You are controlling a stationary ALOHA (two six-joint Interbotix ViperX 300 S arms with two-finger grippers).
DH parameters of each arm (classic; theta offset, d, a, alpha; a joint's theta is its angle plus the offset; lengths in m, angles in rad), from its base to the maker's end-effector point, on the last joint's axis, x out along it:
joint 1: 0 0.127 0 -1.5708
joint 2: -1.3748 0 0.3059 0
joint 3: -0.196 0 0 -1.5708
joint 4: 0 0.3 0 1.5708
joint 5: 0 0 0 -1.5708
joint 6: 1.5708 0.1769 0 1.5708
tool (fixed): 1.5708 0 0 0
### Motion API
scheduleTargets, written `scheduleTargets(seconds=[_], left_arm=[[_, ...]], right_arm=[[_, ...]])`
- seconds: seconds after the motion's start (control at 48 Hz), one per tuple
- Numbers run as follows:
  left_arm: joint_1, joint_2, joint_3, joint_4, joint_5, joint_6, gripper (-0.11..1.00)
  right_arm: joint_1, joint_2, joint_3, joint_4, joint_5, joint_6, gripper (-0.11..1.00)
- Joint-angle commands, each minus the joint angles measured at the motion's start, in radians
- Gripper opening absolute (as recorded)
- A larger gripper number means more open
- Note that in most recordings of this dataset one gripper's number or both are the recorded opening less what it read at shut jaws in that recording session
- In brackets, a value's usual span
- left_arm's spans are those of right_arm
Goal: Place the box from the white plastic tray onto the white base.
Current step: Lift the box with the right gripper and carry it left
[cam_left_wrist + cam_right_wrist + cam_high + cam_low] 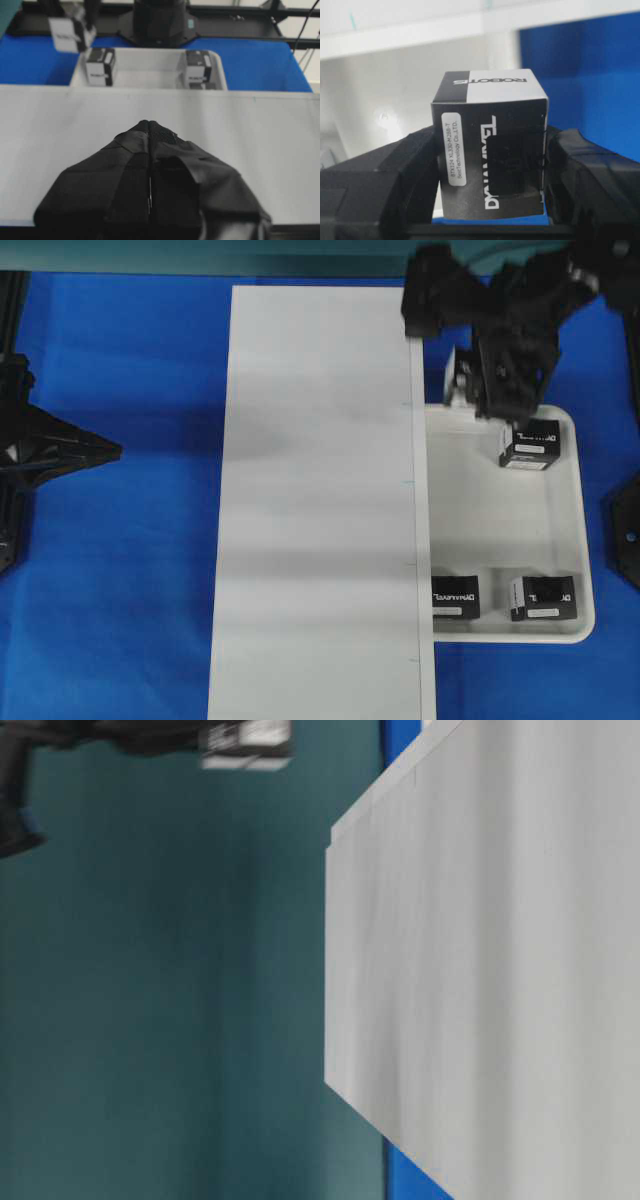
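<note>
My right gripper (490, 170) is shut on a small black box (487, 125) with white lettering and a white label strip. Overhead, this box (461, 376) hangs above the far left corner of the white plastic tray (500, 530), just right of the long white base (320, 500). From the left wrist view the lifted box (70, 32) shows above the tray (150, 70). My left gripper (150, 125) is shut and holds nothing, high over the blue cloth; overhead it (112, 450) sits at the far left.
Three more black boxes stay in the tray: one at the far side (530, 445) and two at the near side (455, 597) (543, 597). Blue cloth (130, 570) covers the table around the base. Black frame parts stand at the right edge (625, 530).
</note>
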Motion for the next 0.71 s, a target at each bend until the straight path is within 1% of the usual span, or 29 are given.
scheduleTargets(seconds=[0.0, 0.104, 0.313, 0.417, 0.563, 0.688], left_arm=[[0.000, 0.002, -0.020, 0.003, -0.005, -0.002, -0.07], [0.002, -0.005, -0.020, 0.003, -0.005, -0.002, -0.07], [0.002, -0.028, -0.023, 0.003, -0.005, -0.002, -0.07], [0.000, -0.031, -0.025, 0.002, -0.005, -0.002, -0.07], [0.002, -0.034, -0.026, 0.003, -0.005, -0.002, -0.07], [0.000, -0.034, -0.026, 0.003, -0.005, -0.002, -0.07]], right_arm=[[-0.003, 0.014, -0.074, -0.002, 0.025, -0.014, 0.58], [-0.006, 0.048, -0.138, -0.002, 0.046, -0.044, 0.58], [-0.011, 0.114, -0.270, 0.000, 0.118, -0.083, 0.58], [-0.012, 0.146, -0.313, 0.000, 0.133, -0.097, 0.58], [-0.015, 0.175, -0.341, 0.002, 0.114, -0.104, 0.58], [-0.015, 0.190, -0.322, 0.000, 0.066, -0.104, 0.58]])
